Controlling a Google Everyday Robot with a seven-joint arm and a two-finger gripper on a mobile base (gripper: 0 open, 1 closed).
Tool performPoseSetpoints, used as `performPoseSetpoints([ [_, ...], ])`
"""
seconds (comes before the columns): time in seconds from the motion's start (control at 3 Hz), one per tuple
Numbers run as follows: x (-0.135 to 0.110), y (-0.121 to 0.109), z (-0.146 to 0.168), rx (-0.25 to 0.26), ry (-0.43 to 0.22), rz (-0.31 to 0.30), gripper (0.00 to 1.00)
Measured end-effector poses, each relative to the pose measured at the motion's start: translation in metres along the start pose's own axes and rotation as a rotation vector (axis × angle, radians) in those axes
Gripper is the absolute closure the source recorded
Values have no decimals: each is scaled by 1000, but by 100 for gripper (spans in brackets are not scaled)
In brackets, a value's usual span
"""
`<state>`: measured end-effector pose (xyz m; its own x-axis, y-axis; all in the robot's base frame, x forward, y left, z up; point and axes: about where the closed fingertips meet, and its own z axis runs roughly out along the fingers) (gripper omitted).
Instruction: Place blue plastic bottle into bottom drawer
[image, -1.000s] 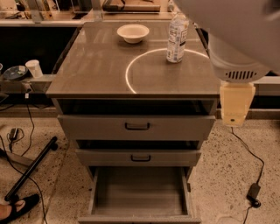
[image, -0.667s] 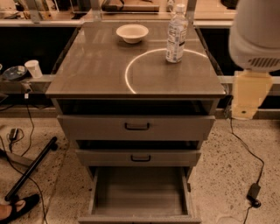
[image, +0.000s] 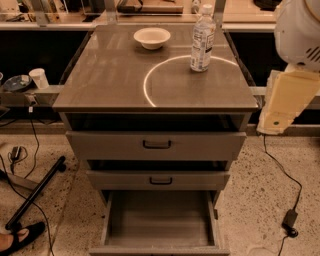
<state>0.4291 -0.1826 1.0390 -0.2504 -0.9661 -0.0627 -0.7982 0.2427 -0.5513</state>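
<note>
The blue plastic bottle (image: 202, 40), clear with a white cap and a white-and-bluish label, stands upright at the back right of the grey cabinet top (image: 110, 75), on a bright ring of light. The bottom drawer (image: 159, 220) is pulled out at the foot of the cabinet, and its plain grey inside holds nothing. My gripper (image: 282, 102) shows as a cream-coloured piece under the white arm (image: 300, 30) at the right edge. It hangs beside the cabinet's right side, higher than the cabinet top and well clear of the bottle.
A white bowl (image: 152, 37) sits at the back of the top, left of the bottle. Two shallower drawers with dark handles (image: 156, 145) (image: 160, 180) stand slightly open above the bottom one. A black pole (image: 32, 195), a shoe (image: 20, 237) and cables lie on the left floor; a power adapter (image: 290, 220) lies on the right.
The arm and gripper have swung right, away from above the bottle, so the whole bottle now shows. Bottle, bowl and drawers have not moved.
</note>
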Motion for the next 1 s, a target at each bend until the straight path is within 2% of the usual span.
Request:
performPoseSetpoints([
  [1.0, -7, -1, -4, -2, -9, -15, 0],
])
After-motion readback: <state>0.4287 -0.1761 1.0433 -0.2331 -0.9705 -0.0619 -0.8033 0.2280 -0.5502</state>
